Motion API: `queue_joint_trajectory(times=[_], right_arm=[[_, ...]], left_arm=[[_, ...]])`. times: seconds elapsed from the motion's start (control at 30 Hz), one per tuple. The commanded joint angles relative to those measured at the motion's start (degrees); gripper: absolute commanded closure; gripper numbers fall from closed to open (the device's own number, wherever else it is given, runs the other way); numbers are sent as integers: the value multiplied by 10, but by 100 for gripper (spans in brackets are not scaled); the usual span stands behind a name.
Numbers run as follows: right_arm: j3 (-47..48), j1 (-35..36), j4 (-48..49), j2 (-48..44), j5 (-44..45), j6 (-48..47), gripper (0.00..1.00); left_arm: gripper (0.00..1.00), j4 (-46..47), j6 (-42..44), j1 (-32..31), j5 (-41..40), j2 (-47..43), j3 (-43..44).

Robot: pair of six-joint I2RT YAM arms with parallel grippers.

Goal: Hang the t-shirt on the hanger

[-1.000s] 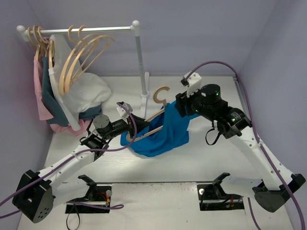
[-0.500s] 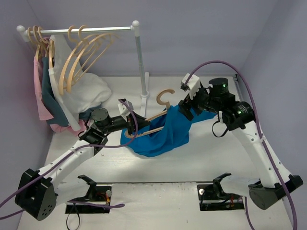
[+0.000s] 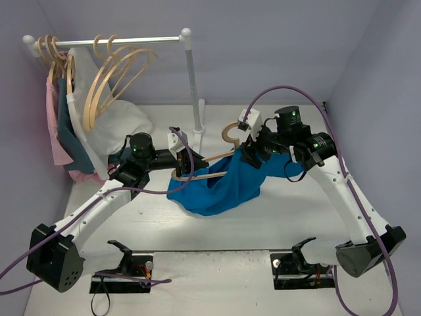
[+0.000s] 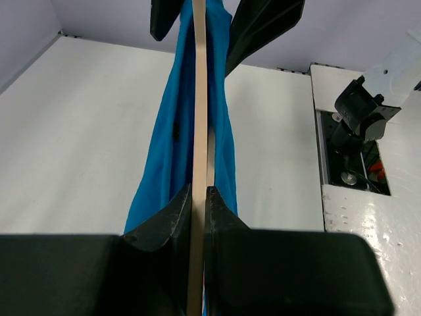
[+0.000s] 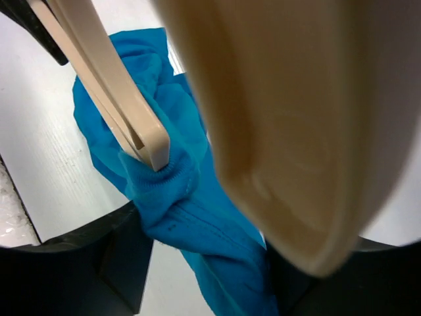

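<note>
Left claw (image 4: 198, 192) pinches hanger (image 4: 199, 99); right claw (image 5: 205, 258) is closing on t-shirt (image 5: 164, 85)

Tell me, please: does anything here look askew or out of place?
Yes. The t-shirt hangs bunched and crumpled under the hanger, not spread over its arms. The hanger is held slanted: the left end effector clamps one end, and the right end effector is closing on cloth near the other.
</note>
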Motion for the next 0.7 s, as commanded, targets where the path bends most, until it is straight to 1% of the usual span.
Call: queue_joint_trajectory(times=[0.0,0.13,0.2,0.27,0.33,0.37,0.4,0.47,0.5,0.53,0.57,0.67], right_arm=[[12,-1,9,-6,-33,-14,45],[4,0,5,-10,-55,-15,52],[-3,0,4,-13,-59,-15,61],[-7,1,3,-16,-60,-15,66],[-10,1,2,-20,-66,-17,72],[-10,1,1,-21,-70,-18,76],[-13,1,0,-24,-76,-25,82],[-25,1,0,-29,-89,-50,98],[-27,1,0,-29,-90,-53,100],[-26,0,0,-29,-91,-52,100],[-25,0,0,-29,-91,-51,100],[-18,0,0,-32,-94,-50,100]], left_arm=[[100,27,41,14,50,-1,56],[100,28,44,29,68,13,73],[100,27,62,33,79,21,83],[100,21,69,37,86,27,93],[100,18,76,39,93,32,100],[100,18,77,40,97,36,102],[100,18,77,41,99,39,104],[100,15,78,45,100,42,110],[100,13,78,45,98,43,112],[96,10,78,47,92,42,113],[89,5,77,50,84,41,115],[61,-24,73,56,57,28,129]])
